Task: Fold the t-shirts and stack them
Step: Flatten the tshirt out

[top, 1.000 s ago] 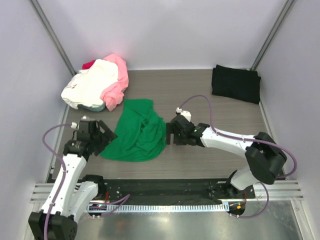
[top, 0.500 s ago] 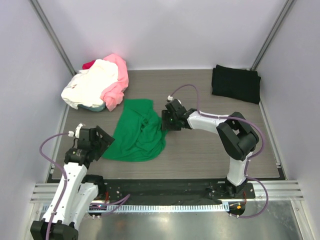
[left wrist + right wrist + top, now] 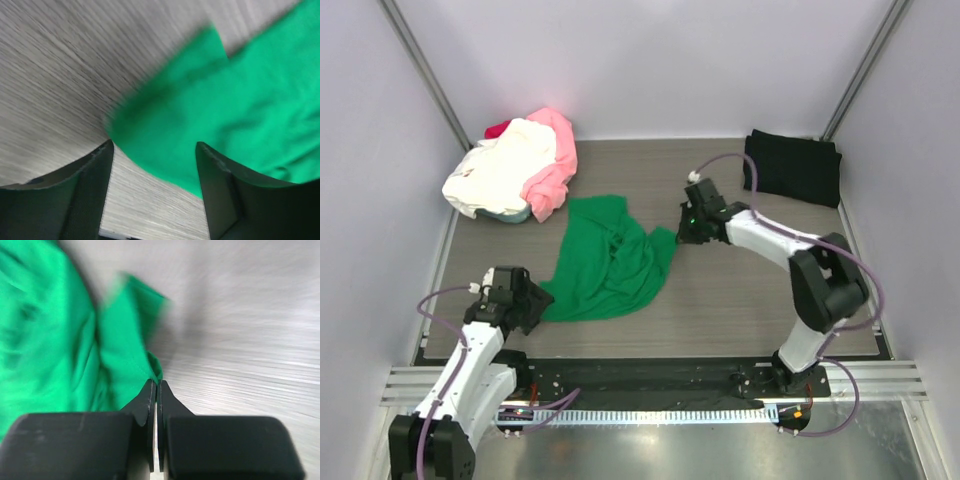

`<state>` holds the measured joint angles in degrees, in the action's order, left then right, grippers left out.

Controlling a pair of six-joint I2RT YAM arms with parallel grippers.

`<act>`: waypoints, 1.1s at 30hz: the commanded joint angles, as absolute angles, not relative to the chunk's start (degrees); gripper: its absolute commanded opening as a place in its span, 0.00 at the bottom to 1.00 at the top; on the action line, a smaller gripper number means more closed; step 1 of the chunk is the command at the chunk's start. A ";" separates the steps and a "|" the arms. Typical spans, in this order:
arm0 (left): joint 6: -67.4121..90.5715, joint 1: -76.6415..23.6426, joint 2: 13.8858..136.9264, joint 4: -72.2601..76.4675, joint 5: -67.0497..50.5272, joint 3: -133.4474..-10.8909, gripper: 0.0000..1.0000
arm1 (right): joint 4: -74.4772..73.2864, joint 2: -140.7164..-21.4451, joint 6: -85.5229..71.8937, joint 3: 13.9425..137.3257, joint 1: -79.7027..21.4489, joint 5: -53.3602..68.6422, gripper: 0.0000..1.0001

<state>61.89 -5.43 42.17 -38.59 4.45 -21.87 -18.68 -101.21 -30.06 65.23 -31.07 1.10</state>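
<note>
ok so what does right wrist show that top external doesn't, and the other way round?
Right wrist only: the right gripper close up, jaws shut on an edge of the green shirt.
Top external only: the left gripper at that shirt's near-left corner, the cream, pink and red pile far left, and the black shirt far right.
Both: the green shirt lying crumpled on the table, drawn to a point at the right gripper.

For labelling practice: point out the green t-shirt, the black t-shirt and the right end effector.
green t-shirt (image 3: 610,265), top view, cloth middle
black t-shirt (image 3: 791,167), top view, centre
right end effector (image 3: 156,386), right wrist view, between fingertips
</note>
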 commanded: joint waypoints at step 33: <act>66.89 -30.06 66.99 -22.38 7.55 -33.99 0.00 | -28.72 -82.89 -25.93 63.96 -21.28 -2.97 0.01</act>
<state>69.49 -30.06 69.41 -14.66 4.97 -27.75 -25.85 -86.61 -27.18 60.23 -24.08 -0.78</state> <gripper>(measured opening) 0.010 0.031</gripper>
